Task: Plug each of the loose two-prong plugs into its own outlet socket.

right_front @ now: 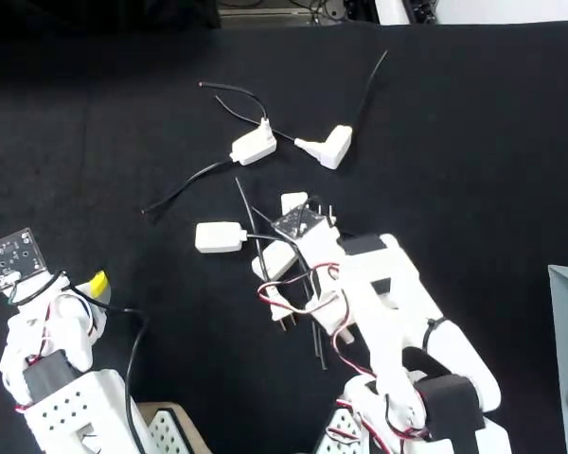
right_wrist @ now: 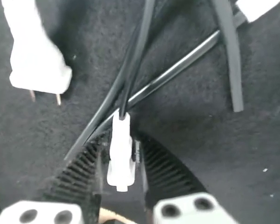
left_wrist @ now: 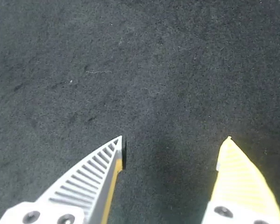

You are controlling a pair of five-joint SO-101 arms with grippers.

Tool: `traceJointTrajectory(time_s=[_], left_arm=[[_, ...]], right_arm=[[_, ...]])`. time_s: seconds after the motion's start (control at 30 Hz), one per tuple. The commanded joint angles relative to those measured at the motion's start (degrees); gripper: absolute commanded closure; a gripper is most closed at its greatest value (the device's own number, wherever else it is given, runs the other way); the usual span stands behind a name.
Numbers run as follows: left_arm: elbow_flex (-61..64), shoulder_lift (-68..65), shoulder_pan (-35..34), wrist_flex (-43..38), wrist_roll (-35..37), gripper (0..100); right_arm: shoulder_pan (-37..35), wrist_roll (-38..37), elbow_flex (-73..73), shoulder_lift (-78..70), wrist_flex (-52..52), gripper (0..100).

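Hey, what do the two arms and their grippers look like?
The left arm and right arm are white with black motors and red and black wires. The left gripper has pointed ribbed fingers, one white, one yellow; the right gripper has dark ones.

Left gripper [left_wrist: 175,145] sits at eight o'clock, fingers spread apart; right gripper [right_wrist: 121,143], extended from five o'clock toward centre, pinches a plug [right_wrist: 119,161].

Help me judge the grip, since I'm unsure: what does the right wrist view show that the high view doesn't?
Right wrist view: the right gripper shut on a small white plug, its cord leading away; a loose plug with two prongs. High view: two white connectors farther out, the left arm. Both: crossing black cords on the black table.
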State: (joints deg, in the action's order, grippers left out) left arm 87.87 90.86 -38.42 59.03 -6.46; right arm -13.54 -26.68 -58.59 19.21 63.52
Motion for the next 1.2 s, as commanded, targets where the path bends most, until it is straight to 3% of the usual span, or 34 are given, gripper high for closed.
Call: traceJointTrajectory(time_s=[0.0, 0.2, 0.37, 1.03, 1.17], left_arm=[[-0.57, 0.44, -0.40, 0.09, -0.44, 68], [-0.57, 0.44, -0.40, 0.09, -0.44, 68], [-0.57, 0.44, -0.40, 0.09, -0.44, 68], [-0.57, 0.44, -0.40, 0.09, -0.44, 68], [-0.48, 0.44, -0.40, 0.09, -0.44, 68]], right_arm=[[0.62, -0.62, 4.70, -0.13, 2.46, 98.7], [0.53, -0.53, 6.81, -0.57, 8.35, 87.7], [0.53, -0.62, 6.64, -0.57, 7.38, 92.1], [0.62, -0.62, 8.13, -4.09, 5.10, 92.4], [0.62, -0.62, 9.10, -6.90, 5.10, 97.5]])
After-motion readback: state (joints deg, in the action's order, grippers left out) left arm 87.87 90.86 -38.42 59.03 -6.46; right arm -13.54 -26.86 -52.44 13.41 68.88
